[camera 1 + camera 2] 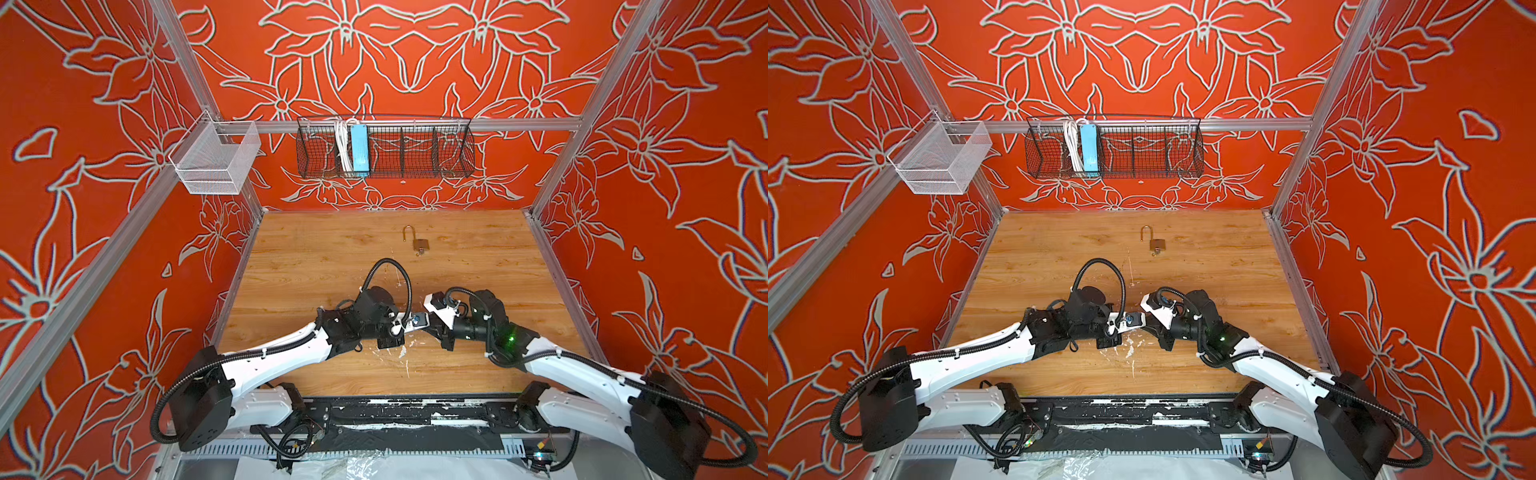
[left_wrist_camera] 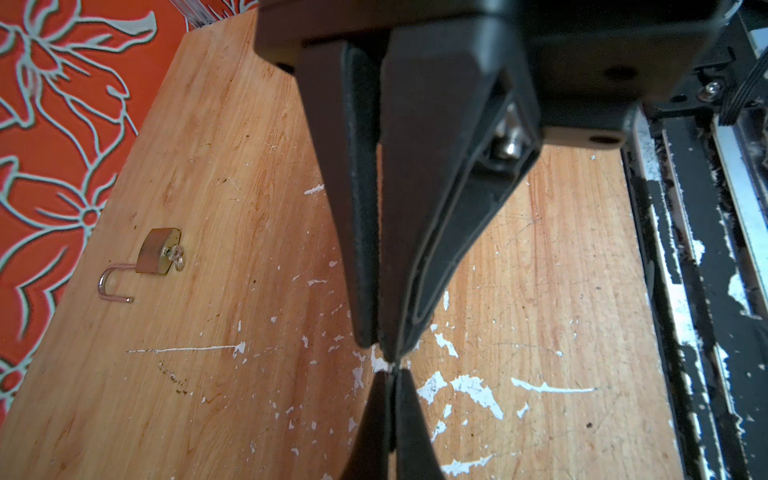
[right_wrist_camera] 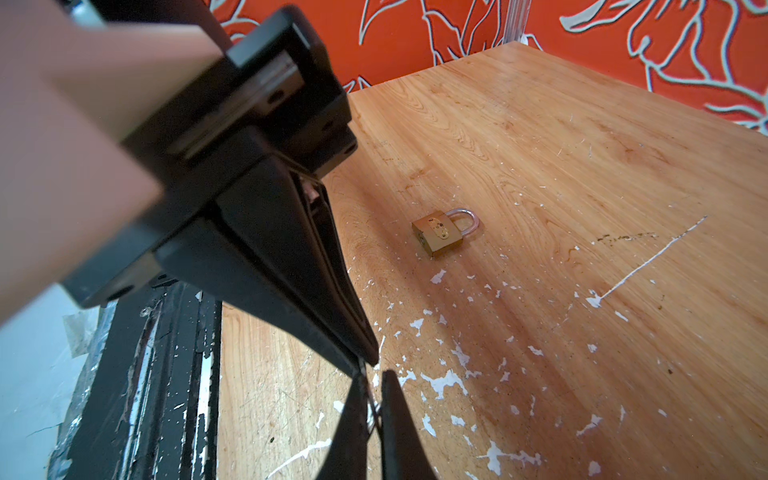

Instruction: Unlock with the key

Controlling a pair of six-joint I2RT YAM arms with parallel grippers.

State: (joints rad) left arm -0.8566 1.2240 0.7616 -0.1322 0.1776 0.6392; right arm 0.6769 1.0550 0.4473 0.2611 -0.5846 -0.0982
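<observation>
Both end effectors, left [image 2: 384, 353] and right [image 3: 368, 361], are sitting pinched shut and empty while the padlock [image 1: 420, 246] is lying on the worktop [image 1: 311, 257] beyond them, key [image 2: 174, 253] end facing them, marginally nearer the right arm.

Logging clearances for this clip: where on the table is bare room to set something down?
The table is bare on both sides of the padlock, out to its side edges, and between padlock and grippers. Crowded: the near middle, where left gripper and right gripper meet tip to tip.
</observation>
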